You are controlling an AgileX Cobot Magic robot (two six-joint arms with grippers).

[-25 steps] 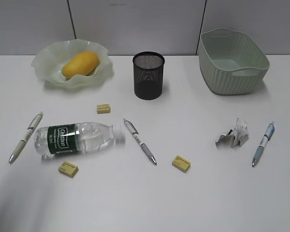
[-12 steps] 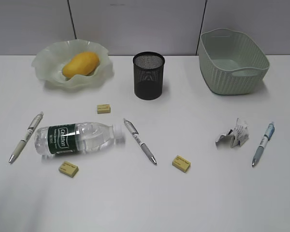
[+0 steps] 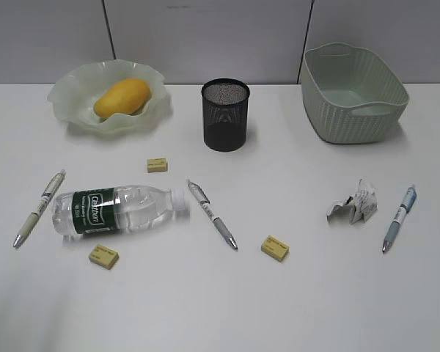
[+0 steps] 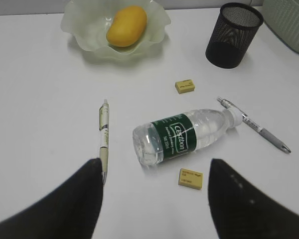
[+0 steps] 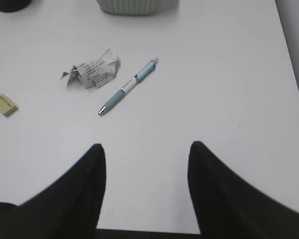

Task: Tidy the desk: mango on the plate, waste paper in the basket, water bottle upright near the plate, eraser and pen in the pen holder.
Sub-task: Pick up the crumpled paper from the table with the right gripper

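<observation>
Since a second ago: dark arm tip at far left edge of exterior view gone; objects unmoved.
mango (image 3: 122,97): lying in ruffled green glass plate (image 3: 73,84), back left of desk (image 3: 227,301).
water bottle (image 3: 119,209): on its side, cap toward right, just beside grey pen (image 3: 212,214).
white pen (image 3: 39,208): left of bottle, apart from it.
erasers: three; one (image 3: 157,165) in front of pen holder's left, one (image 3: 103,255) near bottle, one (image 3: 275,248) by grey pen tip.
pen holder (image 3: 225,115): upright, back centre.
basket (image 3: 354,92): back right.
waste paper (image 3: 354,203): front of basket, just left of blue pen (image 3: 399,218).
left pincer (image 4: 154,194): spread wide, holding nothing, above desk near bottle.
right pincer (image 5: 147,184): spread wide, holding nothing, near blue pen.
</observation>
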